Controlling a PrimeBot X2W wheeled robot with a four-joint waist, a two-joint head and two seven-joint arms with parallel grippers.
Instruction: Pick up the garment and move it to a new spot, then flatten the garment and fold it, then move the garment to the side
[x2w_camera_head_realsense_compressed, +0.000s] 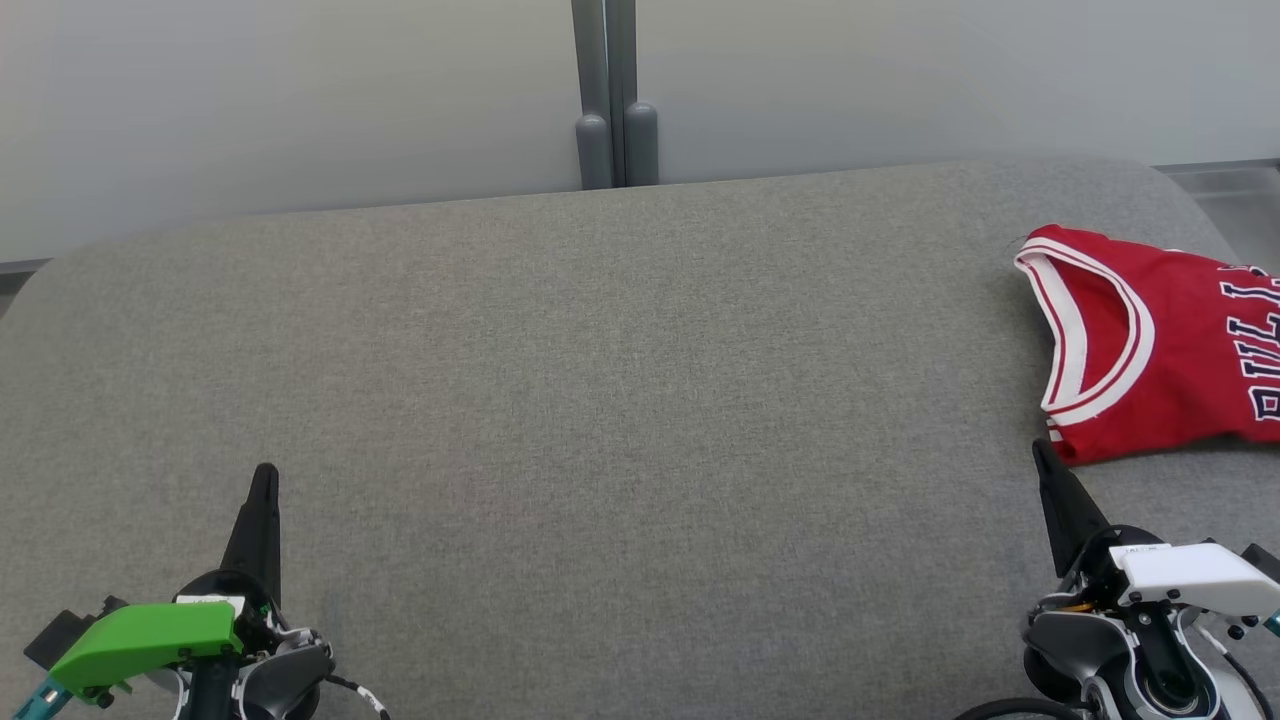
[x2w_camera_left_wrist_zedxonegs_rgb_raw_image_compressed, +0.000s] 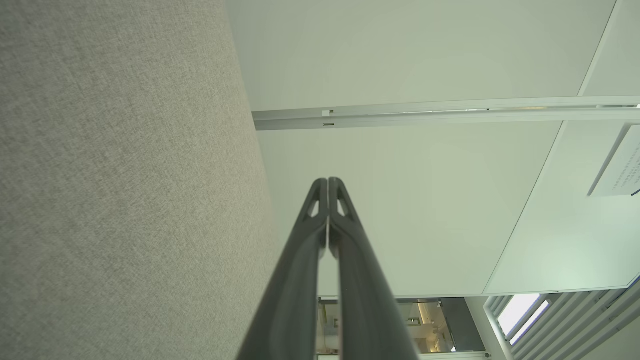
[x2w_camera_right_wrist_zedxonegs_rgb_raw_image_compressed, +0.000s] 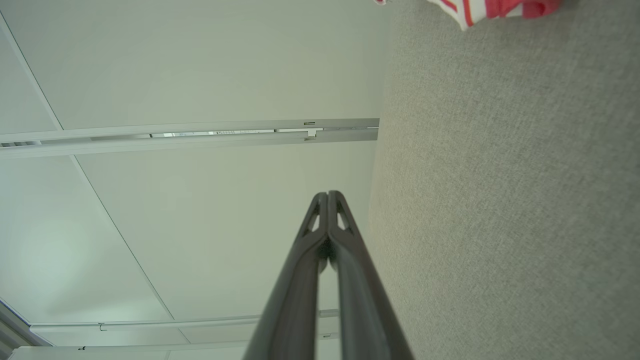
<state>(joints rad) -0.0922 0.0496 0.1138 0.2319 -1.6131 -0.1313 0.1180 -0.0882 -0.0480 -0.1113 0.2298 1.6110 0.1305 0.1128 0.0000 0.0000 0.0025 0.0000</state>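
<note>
The garment (x2w_camera_head_realsense_compressed: 1160, 345), a red jersey with white and dark trim and dark lettering, lies folded at the far right of the grey fabric surface (x2w_camera_head_realsense_compressed: 600, 400), partly cut off by the head view's right edge. A corner of the garment (x2w_camera_right_wrist_zedxonegs_rgb_raw_image_compressed: 490, 10) shows at the top of the right wrist view. My right gripper (x2w_camera_head_realsense_compressed: 1042, 452) is shut with nothing in it, its tip just in front of the garment's near edge. At the lower left, far from the garment, my left gripper (x2w_camera_head_realsense_compressed: 265, 472) is also shut and holds nothing. Both pairs of fingertips (x2w_camera_left_wrist_zedxonegs_rgb_raw_image_compressed: 328, 182) (x2w_camera_right_wrist_zedxonegs_rgb_raw_image_compressed: 328, 195) meet.
A pale wall with a grey vertical post (x2w_camera_head_realsense_compressed: 607, 95) stands behind the surface. The surface's rounded back edge runs across the top of the head view. Wide bare fabric lies between the two grippers.
</note>
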